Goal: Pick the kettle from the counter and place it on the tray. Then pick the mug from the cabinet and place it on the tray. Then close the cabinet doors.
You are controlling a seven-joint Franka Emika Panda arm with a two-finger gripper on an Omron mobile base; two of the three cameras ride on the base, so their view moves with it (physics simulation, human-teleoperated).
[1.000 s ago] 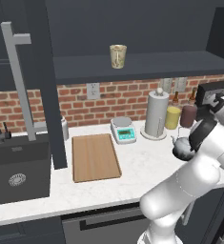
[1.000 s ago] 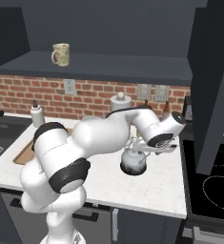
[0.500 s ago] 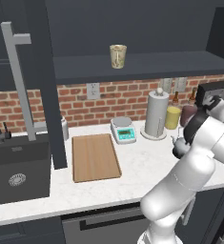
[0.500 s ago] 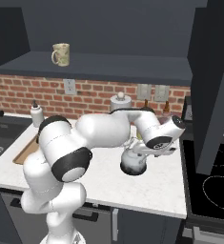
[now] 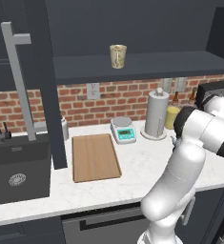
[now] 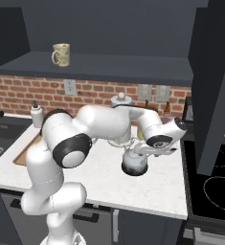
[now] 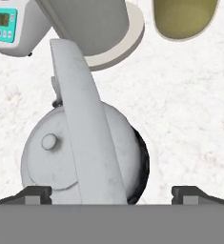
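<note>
The silver-grey kettle stands on the white counter near the stove. In the hand view the kettle lies directly below, its arched handle running up the middle. My gripper hovers just above it, open; in the hand view my gripper has one dark tip on each side of the handle, neither touching it. The wooden tray lies flat on the counter to the left. The beige mug sits on the shelf of the open dark cabinet; the same mug shows at upper left.
One cabinet door with a long grey handle hangs open over the sink; another door hangs open beside the stove. A scale, paper-towel stand and yellow canister stand behind the kettle.
The arm's elbow and upper links have swung a little while the hand stays over the kettle. The jaws stay open and the kettle has not moved.
</note>
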